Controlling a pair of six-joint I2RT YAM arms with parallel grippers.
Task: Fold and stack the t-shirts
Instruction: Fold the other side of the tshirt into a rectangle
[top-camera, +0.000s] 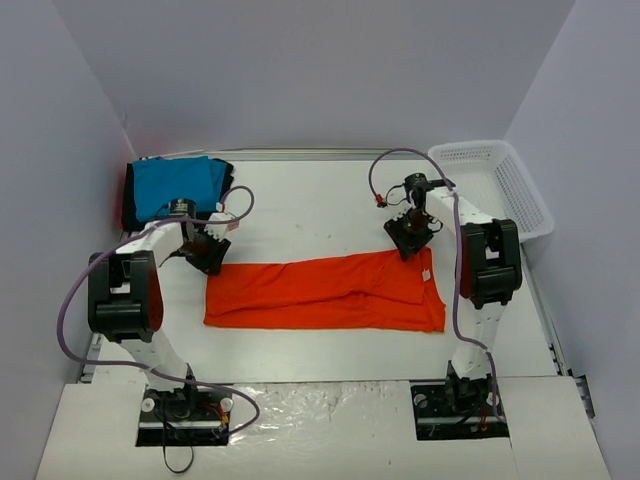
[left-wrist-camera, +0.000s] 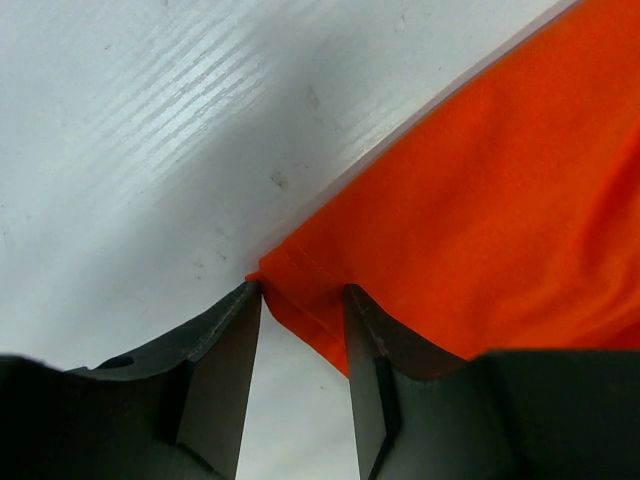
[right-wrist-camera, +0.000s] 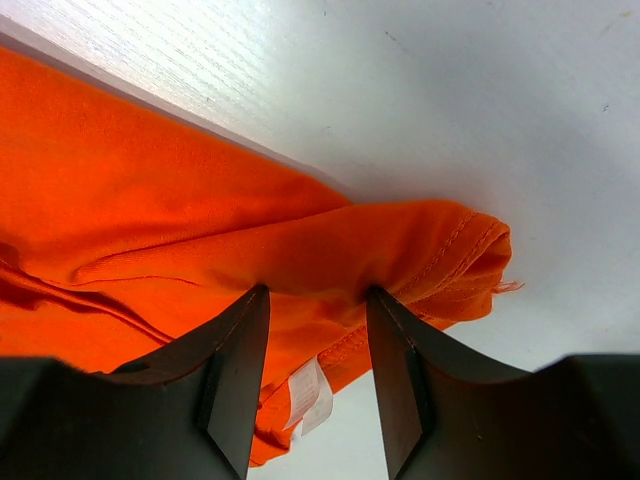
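Cloth of the orange-red t-shirt (top-camera: 320, 295) lies spread in a long band across the table (top-camera: 300, 200), where we see the left gripper (left-wrist-camera: 300, 290) spread astride its far left corner, the right gripper (right-wrist-camera: 318, 292) spread over a bunched fold at its far right end, and the turquoise t-shirt (top-camera: 180, 185) folded atop the black t-shirt (top-camera: 128, 205) at far left.

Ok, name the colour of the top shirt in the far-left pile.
The top shirt is turquoise blue; clearest in the top external view.
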